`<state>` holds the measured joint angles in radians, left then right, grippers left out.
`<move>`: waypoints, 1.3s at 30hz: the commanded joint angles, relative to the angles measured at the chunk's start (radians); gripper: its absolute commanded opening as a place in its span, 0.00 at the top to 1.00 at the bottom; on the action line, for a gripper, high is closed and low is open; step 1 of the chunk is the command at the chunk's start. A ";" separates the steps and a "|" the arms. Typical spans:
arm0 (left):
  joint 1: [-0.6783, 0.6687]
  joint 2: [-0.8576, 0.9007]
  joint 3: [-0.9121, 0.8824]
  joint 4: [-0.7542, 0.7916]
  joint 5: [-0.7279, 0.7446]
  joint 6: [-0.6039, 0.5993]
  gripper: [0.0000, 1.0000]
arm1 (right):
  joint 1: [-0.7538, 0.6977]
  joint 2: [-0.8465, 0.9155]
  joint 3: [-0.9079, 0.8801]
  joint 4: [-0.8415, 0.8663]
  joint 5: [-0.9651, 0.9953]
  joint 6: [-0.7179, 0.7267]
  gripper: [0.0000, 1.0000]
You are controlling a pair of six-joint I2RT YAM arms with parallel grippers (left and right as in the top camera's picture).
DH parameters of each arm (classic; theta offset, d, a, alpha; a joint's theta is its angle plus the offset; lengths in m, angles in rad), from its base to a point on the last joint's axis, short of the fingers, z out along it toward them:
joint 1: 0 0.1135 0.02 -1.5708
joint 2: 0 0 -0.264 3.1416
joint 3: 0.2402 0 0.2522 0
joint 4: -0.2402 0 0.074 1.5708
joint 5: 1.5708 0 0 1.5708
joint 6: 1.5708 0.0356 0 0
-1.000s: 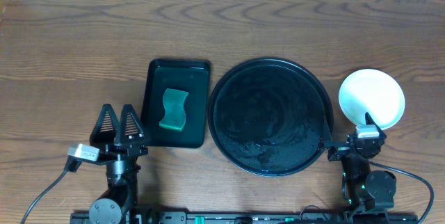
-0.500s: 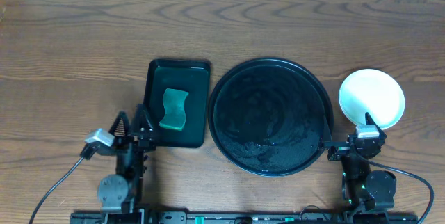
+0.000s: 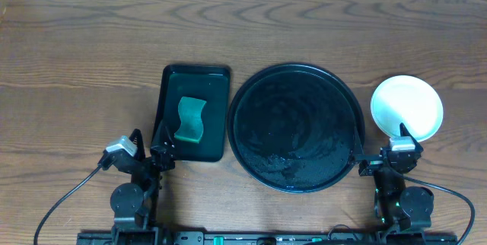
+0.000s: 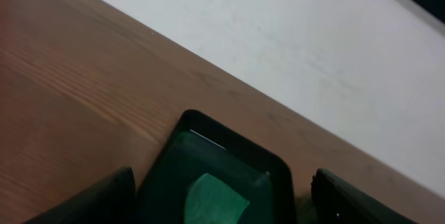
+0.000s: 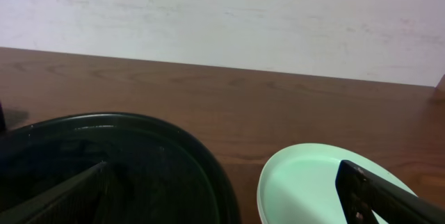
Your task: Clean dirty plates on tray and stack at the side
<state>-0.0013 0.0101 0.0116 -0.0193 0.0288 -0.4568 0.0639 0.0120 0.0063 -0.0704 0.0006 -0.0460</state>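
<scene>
The round black tray (image 3: 295, 127) lies mid-table with no plate on it, its floor wet and glossy. To its right, on the table, rests a pale plate (image 3: 407, 106); I cannot tell whether others lie under it. My right gripper (image 3: 379, 135) stands open at the near edge, one finger over the tray's right rim and the other over the plate. The right wrist view shows the tray (image 5: 139, 154) and the mint-tinted plate (image 5: 306, 182) ahead of the right gripper (image 5: 226, 204). My left gripper (image 3: 148, 141) is open and holds nothing.
A small rectangular black tray (image 3: 171, 77) left of the round one holds a green sponge (image 3: 190, 119). The left wrist view shows that tray (image 4: 281, 172) and the sponge (image 4: 212, 200) just ahead of the left gripper (image 4: 222, 210). Bare wood lies beyond.
My left arm has pulled back toward the near edge and swung slightly right, its open gripper now pointing at the rectangular tray. The right arm has not moved.
</scene>
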 commanded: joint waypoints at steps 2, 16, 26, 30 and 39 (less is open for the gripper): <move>-0.003 -0.008 -0.008 -0.051 -0.006 0.165 0.19 | 0.000 -0.007 -0.001 -0.005 0.010 -0.011 0.01; -0.003 -0.008 -0.008 -0.051 0.012 0.441 0.19 | 0.000 -0.007 -0.001 -0.004 0.010 -0.011 0.01; -0.003 -0.008 -0.008 -0.050 0.011 0.441 0.19 | 0.000 -0.007 -0.001 -0.004 0.010 -0.011 0.01; -0.003 -0.008 -0.008 -0.050 0.011 0.441 0.19 | 0.000 -0.007 -0.001 -0.004 0.010 -0.011 0.01; -0.003 -0.008 -0.008 -0.050 0.011 0.441 0.19 | 0.000 -0.007 -0.001 -0.005 0.010 -0.011 0.01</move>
<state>-0.0013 0.0101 0.0128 -0.0219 0.0463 -0.0254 0.0639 0.0120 0.0063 -0.0704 0.0006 -0.0456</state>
